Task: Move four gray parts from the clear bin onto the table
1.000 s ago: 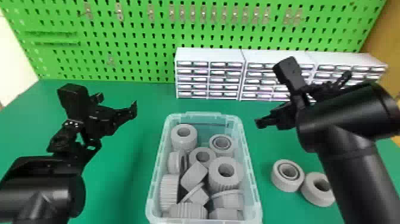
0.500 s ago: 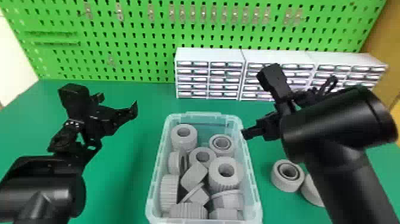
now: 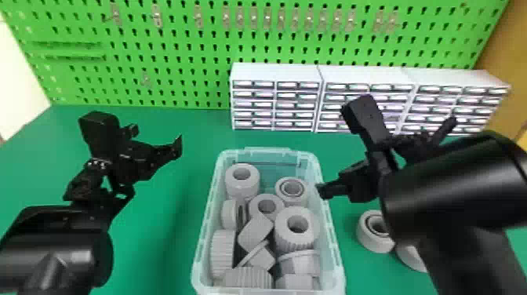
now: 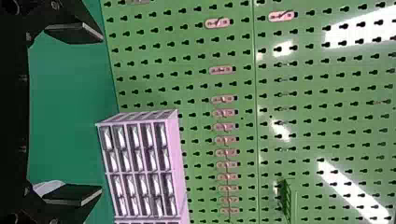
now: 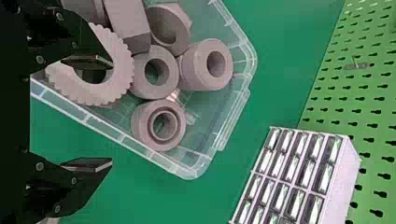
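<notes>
Right tool (image 3: 387, 157) near bin (image 3: 336, 255); gray part (image 3: 409, 258) seemingly half-hidden.

Black left arm (image 3: 66, 243) and right arm (image 3: 455, 192), the latter angled inward, the left jaws spread wide apart, the right about half open.

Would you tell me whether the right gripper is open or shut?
Open: in the right wrist view, the right gripper's two fingers stand well apart with nothing held between them.
</notes>
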`<state>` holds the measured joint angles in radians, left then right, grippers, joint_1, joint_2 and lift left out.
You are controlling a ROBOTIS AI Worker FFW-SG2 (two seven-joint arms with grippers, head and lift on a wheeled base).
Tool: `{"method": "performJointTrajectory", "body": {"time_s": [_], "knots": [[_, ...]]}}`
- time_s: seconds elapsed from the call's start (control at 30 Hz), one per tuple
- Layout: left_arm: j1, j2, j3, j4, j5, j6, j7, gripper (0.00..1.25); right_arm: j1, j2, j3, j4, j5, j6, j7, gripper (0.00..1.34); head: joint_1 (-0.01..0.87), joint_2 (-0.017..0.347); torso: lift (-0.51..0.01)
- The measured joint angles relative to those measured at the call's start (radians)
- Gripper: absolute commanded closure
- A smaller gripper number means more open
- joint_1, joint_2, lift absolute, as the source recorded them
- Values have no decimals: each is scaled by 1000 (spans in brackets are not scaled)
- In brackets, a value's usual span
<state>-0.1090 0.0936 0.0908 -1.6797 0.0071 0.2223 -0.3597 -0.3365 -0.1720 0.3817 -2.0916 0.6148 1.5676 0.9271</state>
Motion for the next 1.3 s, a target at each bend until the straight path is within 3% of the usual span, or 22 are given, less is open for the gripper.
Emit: {"method": "performJointTrajectory", "body": {"time_s": [0.43,0.7,1.3], "knots": [[1,0,6,0,-3,3,-10,147,93,-69,-14,-78,4,0,1,522,678,34,-50],[1,0,10,-1,-4,4,-15,147,130,-74,-31,-82,15,0,1,522,678,34,-50],[-1,0,7,-1,-6,5,-16,147,125,-75,-20,-79,32,0,1,522,678,34,-50]]}}
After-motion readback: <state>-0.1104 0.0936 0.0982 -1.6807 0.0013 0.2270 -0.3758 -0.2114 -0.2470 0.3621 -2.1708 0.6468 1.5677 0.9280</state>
